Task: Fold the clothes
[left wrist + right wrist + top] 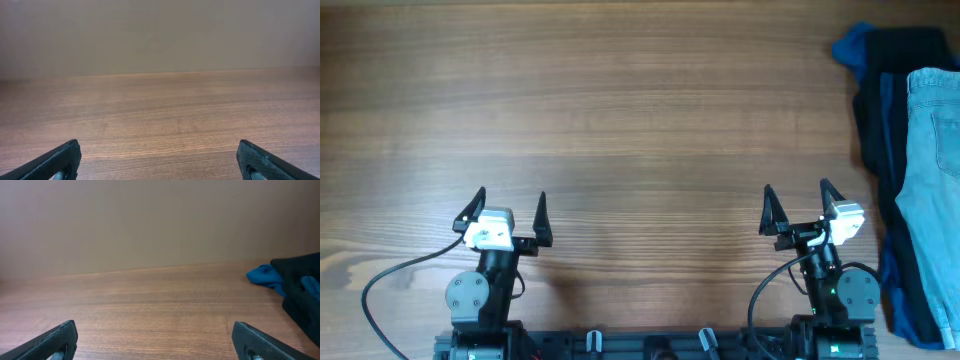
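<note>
Two grippers sit at the near edge of the wooden table (pixel 640 100), each pointing away across the boards. The left gripper (pixel 511 196) has its dark fingers (pixel 60 161) spread wide with nothing between them. The right gripper (pixel 798 188) is parted just as far and is just as empty. Both arm bases are cut off by the bottom of the overhead view, and a black cable (pixel 390 280) loops off the left one.

Just beside the right arm, along the table's right side, lie the clothes (pixel 910 200) in a rumpled heap that runs back toward the far corner. On top is a pale blue denim garment (pixel 935 150) with stitched seams showing. Its right part runs out of frame, so I cannot make out its whole shape. Under it is a dark garment (pixel 895 60), navy or black. A royal blue garment (pixel 850 45) pokes out at the far end, and blue also shows at the near end. How the layers sit beneath the denim is hidden.

From the right wrist, only the far corner of the heap shows. Beyond the table there is a plain beige wall (pixel 150 220).
</note>
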